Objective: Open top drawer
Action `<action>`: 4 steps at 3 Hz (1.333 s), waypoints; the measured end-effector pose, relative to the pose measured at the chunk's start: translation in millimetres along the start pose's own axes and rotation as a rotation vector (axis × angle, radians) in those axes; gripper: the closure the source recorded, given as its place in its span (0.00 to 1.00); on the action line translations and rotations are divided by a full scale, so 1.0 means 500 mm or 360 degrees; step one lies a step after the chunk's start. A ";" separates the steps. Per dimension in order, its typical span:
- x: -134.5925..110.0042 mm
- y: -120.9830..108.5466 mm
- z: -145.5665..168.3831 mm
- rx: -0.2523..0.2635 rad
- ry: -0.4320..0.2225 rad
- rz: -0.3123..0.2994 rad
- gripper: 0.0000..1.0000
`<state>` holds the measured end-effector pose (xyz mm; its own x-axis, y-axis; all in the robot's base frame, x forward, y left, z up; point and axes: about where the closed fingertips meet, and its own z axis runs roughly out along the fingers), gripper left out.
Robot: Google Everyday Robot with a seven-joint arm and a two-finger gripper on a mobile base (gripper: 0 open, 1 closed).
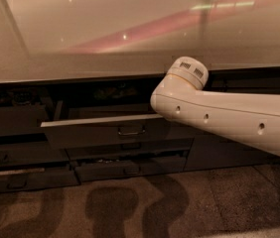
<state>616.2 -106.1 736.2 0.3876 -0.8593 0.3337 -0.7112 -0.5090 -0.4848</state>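
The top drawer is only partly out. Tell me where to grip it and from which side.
Grip the small bar handle at the middle of the top drawer front, coming straight from the front. The bar lies horizontal and is clear of the arm, which covers the drawer's right end. The gripper is hidden behind that arm.

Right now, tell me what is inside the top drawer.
Of the top drawer the front, pale edge and part of the dark inside show; what it holds is too dim to make out. The arm covers its right end and the gripper.

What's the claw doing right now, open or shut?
Claw: cannot be told; it is hidden behind the arm, by the right end of the pulled-out top drawer.
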 end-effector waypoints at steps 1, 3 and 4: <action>0.001 -0.001 0.000 0.0001 0.0000 -0.0004 1.00; 0.073 -0.015 0.040 -0.0103 0.0024 0.0095 1.00; 0.073 -0.015 0.040 -0.0103 0.0024 0.0095 1.00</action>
<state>647.7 -134.7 735.9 0.3345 -0.8871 0.3182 -0.7693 -0.4520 -0.4514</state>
